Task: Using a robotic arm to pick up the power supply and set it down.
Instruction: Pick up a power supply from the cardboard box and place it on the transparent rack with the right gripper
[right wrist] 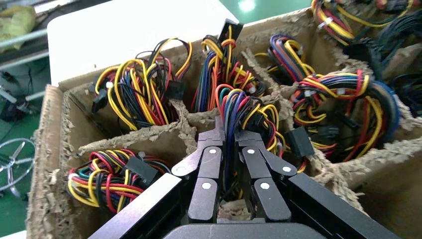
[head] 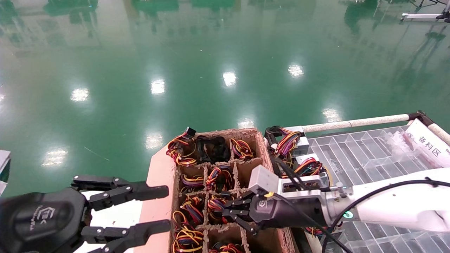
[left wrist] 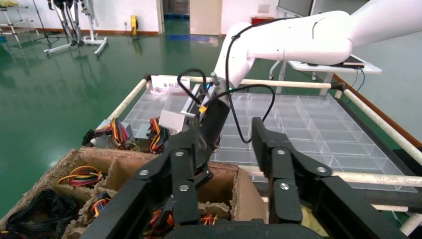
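Right pincer is clamped on the wire bundle of a power supply sitting in a middle cell of the cardboard box. I'd lift straight up and slow so the wires don't snag the dividers. Left pincer hangs spread wide beside the box.

A factory or workshop floor was indicated by the glossy green floor, a clear compartmented parts tray and a divided cardboard box of wired units.
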Available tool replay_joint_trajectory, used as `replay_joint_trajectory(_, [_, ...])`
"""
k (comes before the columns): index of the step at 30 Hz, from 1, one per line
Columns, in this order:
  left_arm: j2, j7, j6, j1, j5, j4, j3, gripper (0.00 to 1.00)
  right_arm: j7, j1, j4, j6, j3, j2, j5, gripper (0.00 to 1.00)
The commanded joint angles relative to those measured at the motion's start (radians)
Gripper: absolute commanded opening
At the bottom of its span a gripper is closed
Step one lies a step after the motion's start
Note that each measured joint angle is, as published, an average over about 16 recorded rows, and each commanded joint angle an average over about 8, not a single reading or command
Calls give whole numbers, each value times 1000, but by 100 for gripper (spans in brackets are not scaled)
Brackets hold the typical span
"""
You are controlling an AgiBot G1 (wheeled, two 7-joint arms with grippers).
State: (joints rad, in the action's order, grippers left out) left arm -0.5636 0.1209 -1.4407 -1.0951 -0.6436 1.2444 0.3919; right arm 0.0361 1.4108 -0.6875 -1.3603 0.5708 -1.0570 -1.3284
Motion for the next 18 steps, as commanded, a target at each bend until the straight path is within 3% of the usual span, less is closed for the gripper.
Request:
replay_joint_trajectory(1, [0, 0, 0, 0, 0, 0, 0, 100, 3, -6, -9, -5, -7, 10, 12, 0])
replay_joint_trajectory(8, [0, 0, 0, 0, 0, 0, 0, 100, 76, -8, -164, 8, -65, 95, 78, 0])
replay_joint_trajectory(18, [0, 0, 0, 0, 0, 0, 0, 100, 246, 22, -513, 101, -190, 264, 173, 0])
